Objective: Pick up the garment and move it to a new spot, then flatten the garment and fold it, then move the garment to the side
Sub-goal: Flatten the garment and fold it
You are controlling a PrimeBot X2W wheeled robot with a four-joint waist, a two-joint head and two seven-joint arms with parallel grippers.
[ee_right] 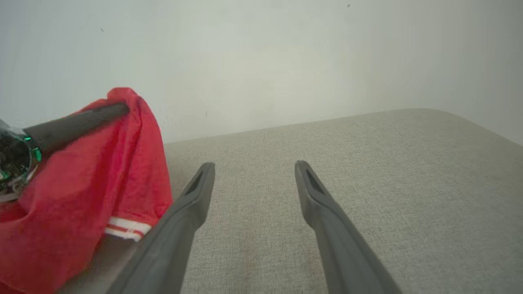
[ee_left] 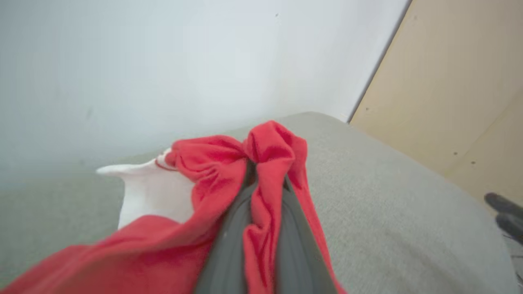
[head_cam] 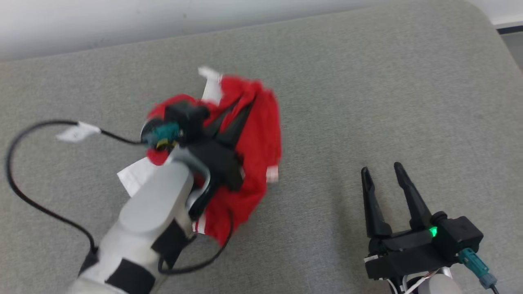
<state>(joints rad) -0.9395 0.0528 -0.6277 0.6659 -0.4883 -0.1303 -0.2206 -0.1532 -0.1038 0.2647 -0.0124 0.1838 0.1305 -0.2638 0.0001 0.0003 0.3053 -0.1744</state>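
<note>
Left end effector point(head_cam: 244, 105) pinches garment point(head_cam: 261, 141) between its jaws.

left claw point(head_cam: 244, 105) pinched closed, forearm angled up; right claw point(head_cam: 381, 167) spread wide.

One red-and-white garment point(head_cam: 261, 134); two grippers, namely left gripper point(head_cam: 244, 104) and right gripper point(head_cam: 381, 168); one grey table top; one black cable point(head_cam: 24, 192).

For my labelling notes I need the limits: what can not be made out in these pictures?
Head view: the garment is motion-blurred, and the left fingers cover part of it.
Left wrist view: cloth hides the tips of the left fingers; a dark thing is cut off by the right edge.
Right wrist view: the left edge cuts off the garment.
</note>
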